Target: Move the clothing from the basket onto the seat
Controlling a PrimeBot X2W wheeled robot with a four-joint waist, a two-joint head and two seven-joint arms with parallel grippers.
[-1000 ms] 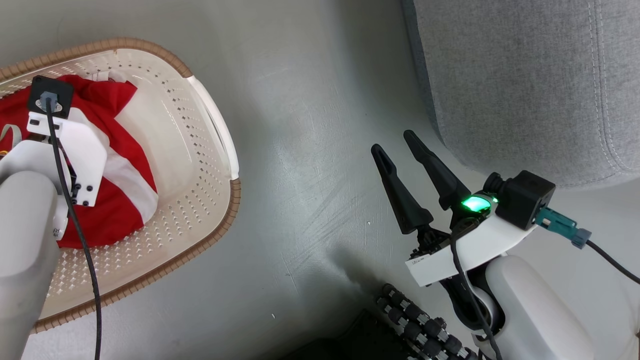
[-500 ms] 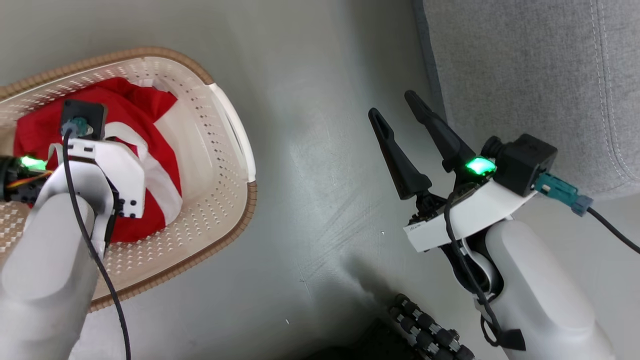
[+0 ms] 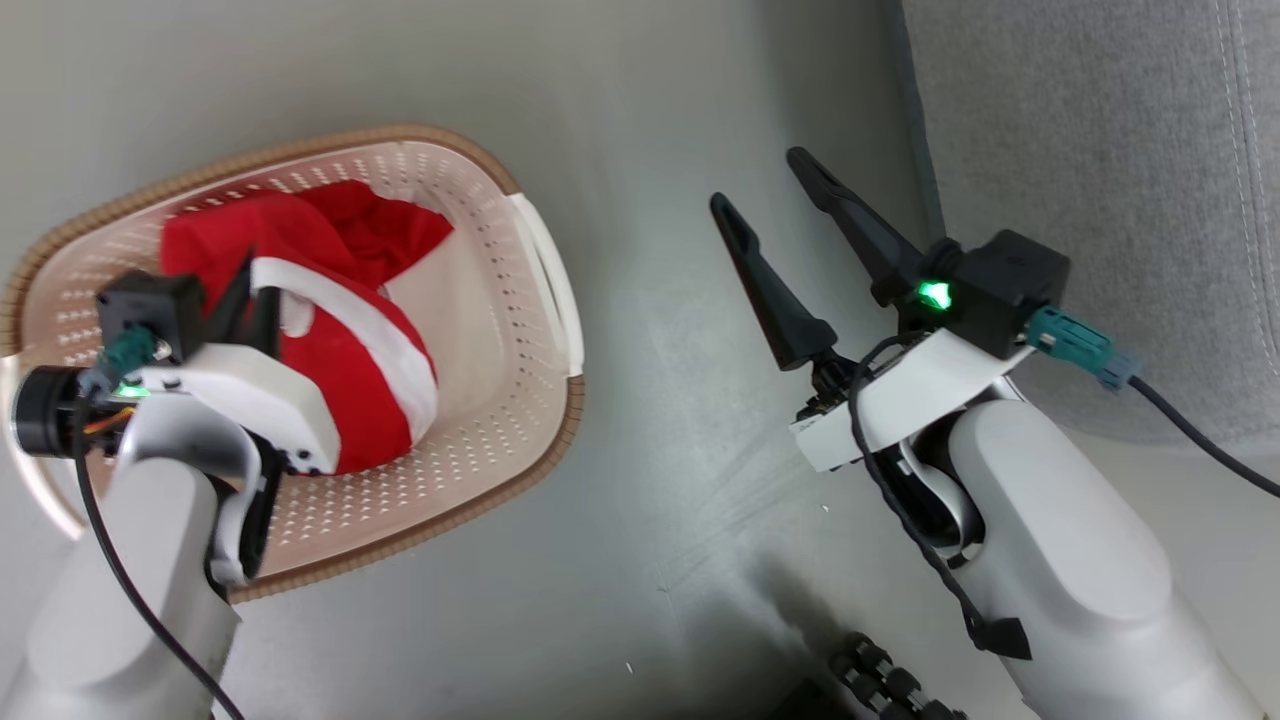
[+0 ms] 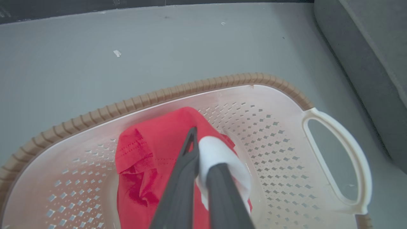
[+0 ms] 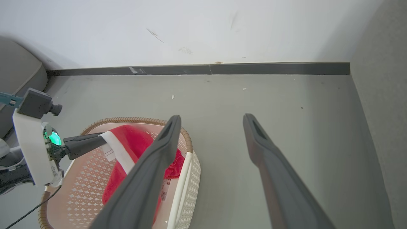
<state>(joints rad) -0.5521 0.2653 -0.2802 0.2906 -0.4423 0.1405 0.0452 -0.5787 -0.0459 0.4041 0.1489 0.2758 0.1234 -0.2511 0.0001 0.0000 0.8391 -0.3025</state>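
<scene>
The cream basket (image 3: 500, 330) with its brown rim stands on the floor at the left. Inside it, the red clothing (image 3: 350, 390) with white bands is bunched and pulled up. My left gripper (image 3: 255, 290) is shut on a white band of it. In the left wrist view the gripper (image 4: 198, 143) pinches the white fold above the red clothing (image 4: 149, 152), over the basket (image 4: 273, 133). My right gripper (image 3: 760, 182) hangs open and empty over the floor, beside the grey seat (image 3: 1100, 150). The right wrist view shows the basket (image 5: 187, 178), the clothing (image 5: 133, 143) and the left gripper (image 5: 98, 138).
Grey floor (image 3: 660, 400) lies between the basket and the seat. A dark baseboard (image 5: 206, 69) under a white wall closes the far side. My base's black rollers (image 3: 880, 680) show at the bottom. The seat's side (image 4: 365, 54) runs close to the basket's white handle (image 4: 337, 133).
The head camera has shifted, so the basket sits further right in the picture. My left gripper has risen, drawing the clothing up into a bunch. My right gripper stays open.
</scene>
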